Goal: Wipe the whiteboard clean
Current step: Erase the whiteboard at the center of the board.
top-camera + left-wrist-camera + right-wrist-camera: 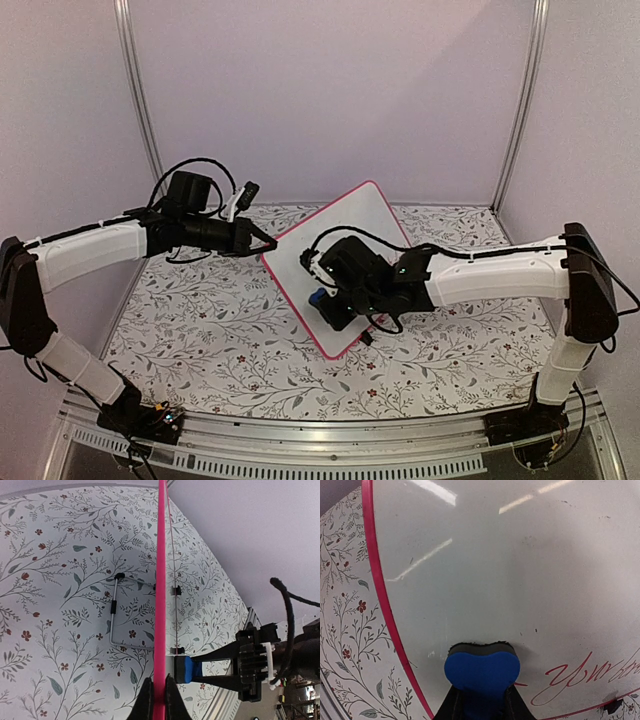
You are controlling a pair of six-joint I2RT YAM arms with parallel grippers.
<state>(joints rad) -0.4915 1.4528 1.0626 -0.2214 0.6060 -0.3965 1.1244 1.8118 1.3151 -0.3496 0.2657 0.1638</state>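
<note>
The whiteboard [350, 225] stands tilted on the flower-patterned table [200, 340].

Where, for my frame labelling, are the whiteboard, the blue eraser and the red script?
whiteboard [355, 225], top external view, bare white face near the far corner.
blue eraser [481, 670], right wrist view, middle of its blue back.
red script [580, 676], right wrist view, on its letters.

The floral-patterned worktop [200, 340] is taken in whole from high above its near edge, looking down and forward. From the left wrist, the pink-framed rectangular whiteboard [161, 580] is seen edge-on at close range. From the right wrist, its white face is viewed very near. The blue eraser block [481, 667] is shared by all three views.
</note>
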